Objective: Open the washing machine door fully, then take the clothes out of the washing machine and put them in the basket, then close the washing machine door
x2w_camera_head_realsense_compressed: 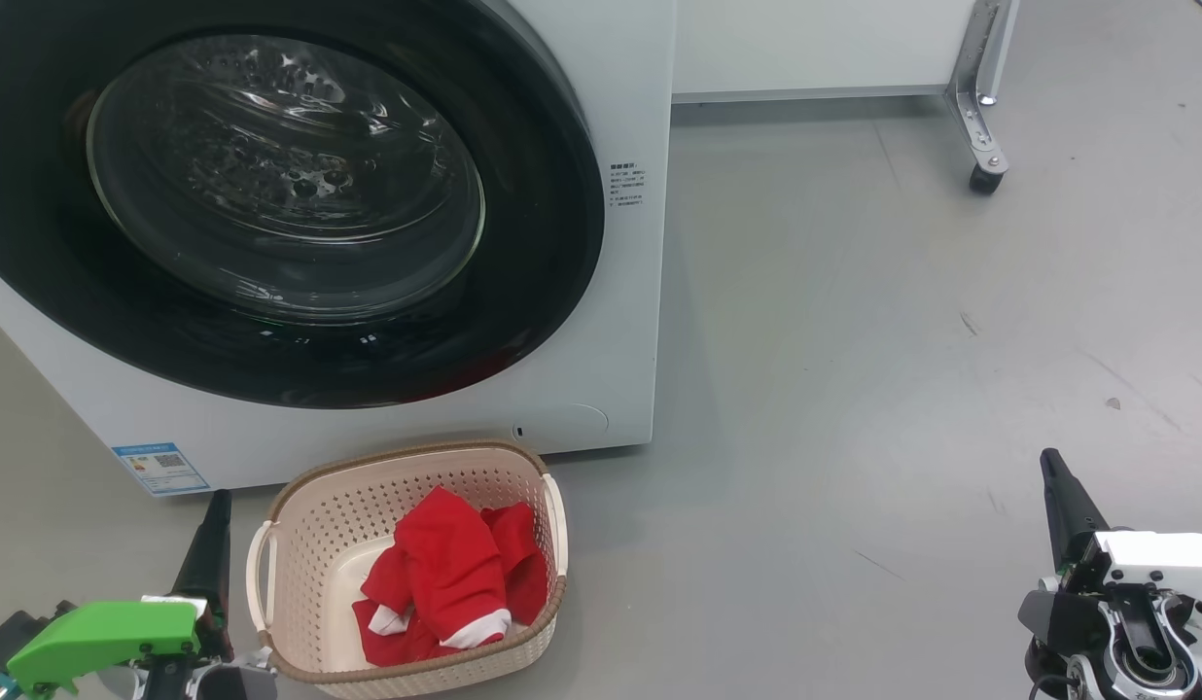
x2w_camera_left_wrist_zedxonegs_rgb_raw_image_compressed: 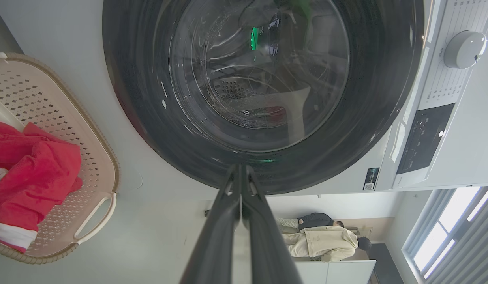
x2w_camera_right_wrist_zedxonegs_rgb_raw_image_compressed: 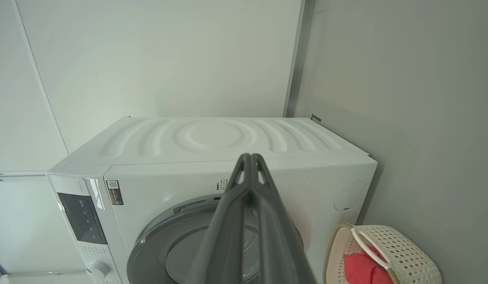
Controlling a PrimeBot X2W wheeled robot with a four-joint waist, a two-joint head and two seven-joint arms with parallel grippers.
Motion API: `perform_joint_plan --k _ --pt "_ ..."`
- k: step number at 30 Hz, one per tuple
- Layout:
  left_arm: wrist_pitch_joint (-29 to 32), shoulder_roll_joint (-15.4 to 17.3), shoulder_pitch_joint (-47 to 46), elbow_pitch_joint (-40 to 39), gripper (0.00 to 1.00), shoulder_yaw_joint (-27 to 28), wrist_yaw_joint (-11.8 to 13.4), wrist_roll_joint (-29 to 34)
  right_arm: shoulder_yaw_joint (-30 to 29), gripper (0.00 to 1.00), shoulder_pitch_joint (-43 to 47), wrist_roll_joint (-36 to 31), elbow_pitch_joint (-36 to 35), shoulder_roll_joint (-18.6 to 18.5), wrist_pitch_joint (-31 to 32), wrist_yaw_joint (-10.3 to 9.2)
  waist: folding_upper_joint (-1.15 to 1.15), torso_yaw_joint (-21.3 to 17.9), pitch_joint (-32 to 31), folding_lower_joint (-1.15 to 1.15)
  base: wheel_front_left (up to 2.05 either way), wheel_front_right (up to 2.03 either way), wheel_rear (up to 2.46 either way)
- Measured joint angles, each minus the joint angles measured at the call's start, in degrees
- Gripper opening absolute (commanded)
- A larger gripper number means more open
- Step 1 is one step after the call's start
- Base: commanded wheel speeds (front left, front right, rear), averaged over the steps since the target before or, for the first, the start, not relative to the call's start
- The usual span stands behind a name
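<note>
The washing machine door (x2w_camera_head_realsense_compressed: 270,204) with its glossy black rim and glass bowl lies shut against the white washing machine (x2w_camera_head_realsense_compressed: 630,292); it also faces me as the washing machine door (x2w_camera_left_wrist_zedxonegs_rgb_raw_image_compressed: 263,90) and the washing machine door (x2w_camera_right_wrist_zedxonegs_rgb_raw_image_compressed: 177,244). Red clothes (x2w_camera_head_realsense_compressed: 450,574) with white trim lie in the cream basket (x2w_camera_head_realsense_compressed: 309,544) on the floor before the machine, seen too as clothes (x2w_camera_left_wrist_zedxonegs_rgb_raw_image_compressed: 27,177) and clothes (x2w_camera_right_wrist_zedxonegs_rgb_raw_image_compressed: 364,270). My left gripper (x2w_camera_head_realsense_compressed: 215,501) is shut and empty, just left of the basket; its tips (x2w_camera_left_wrist_zedxonegs_rgb_raw_image_compressed: 241,167) point at the door's rim. My right gripper (x2w_camera_head_realsense_compressed: 1051,462) is shut and empty, far right over the floor, its tips (x2w_camera_right_wrist_zedxonegs_rgb_raw_image_compressed: 250,157) before the machine.
Grey floor (x2w_camera_head_realsense_compressed: 902,340) stretches right of the machine. A metal frame leg on a caster (x2w_camera_head_realsense_compressed: 985,175) stands at the back right. The control panel and dial (x2w_camera_left_wrist_zedxonegs_rgb_raw_image_compressed: 463,49) sit beside the door. Two people (x2w_camera_left_wrist_zedxonegs_rgb_raw_image_compressed: 323,236) show in the background of the left wrist view.
</note>
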Motion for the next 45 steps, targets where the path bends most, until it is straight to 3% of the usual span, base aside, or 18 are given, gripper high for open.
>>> perform_joint_plan --k 45 --pt "0.00 0.00 0.00 -0.02 0.00 0.02 0.00 -0.01 0.08 0.00 0.00 0.01 -0.10 0.01 -0.01 0.00 0.00 0.00 0.00 0.00 0.00 0.00 0.00"
